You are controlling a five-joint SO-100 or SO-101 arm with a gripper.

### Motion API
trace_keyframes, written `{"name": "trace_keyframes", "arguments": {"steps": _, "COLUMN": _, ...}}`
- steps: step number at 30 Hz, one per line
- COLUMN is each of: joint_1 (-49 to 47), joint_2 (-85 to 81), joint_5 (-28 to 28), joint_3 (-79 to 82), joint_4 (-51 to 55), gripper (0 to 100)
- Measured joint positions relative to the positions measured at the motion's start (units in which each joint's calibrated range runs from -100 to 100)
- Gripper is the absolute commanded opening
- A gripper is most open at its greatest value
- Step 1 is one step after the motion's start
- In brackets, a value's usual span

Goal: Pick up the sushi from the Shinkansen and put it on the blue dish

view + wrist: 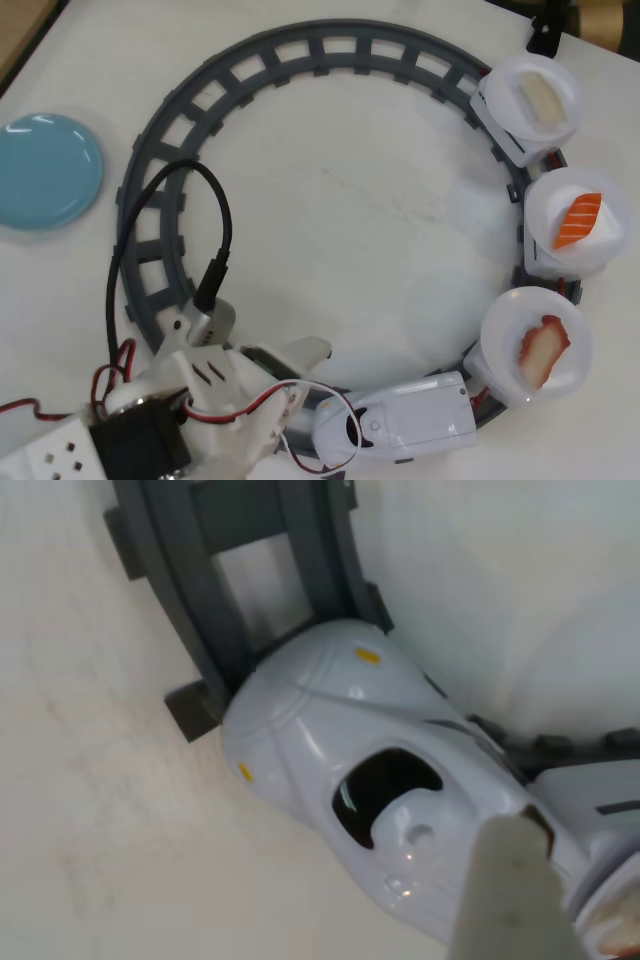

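Sushi point(541, 345), red-edged whitish piece, sits on the round white plate point(500, 335) of the first wagon behind the Shinkansen point(405, 418), at about 4 o'clock on the ring of track point(250, 58) in the overhead view. Nothing touches it.

Shinkansen is at about 6 o'clock on the loop, nose toward 9 o'clock, black windshield point(385, 790) visible in the wrist view with grey track sleepers just ahead of the nose.

Two more wagons follow round the curve: salmon piece point(578, 222), orange with white stripes, on its plate at about 3 o'clock; pale cream piece point(540, 95) on its plate at about 2 o'clock.

Blue dish point(45, 170) lies on the white surface point(350, 230) outside the track at about 9 o'clock, well apart from the train, nothing on it.

Arm comes in from the bottom-left corner of the overhead view, black cable point(222, 230) looping over the track. End effector point(300, 385) sits just beside the train's nose, well apart from the sushi, and holds nothing. One white finger point(510, 900) shows at the bottom of the wrist view over the train body; can't tell how far open the jaws are.
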Motion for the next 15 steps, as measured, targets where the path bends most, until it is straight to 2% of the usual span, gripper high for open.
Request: {"name": "trace_keyframes", "arguments": {"steps": 15, "joint_1": 0.57, "joint_2": 0.00, "joint_5": 5.79, "joint_3": -3.48, "joint_4": 0.00, "gripper": 23}}
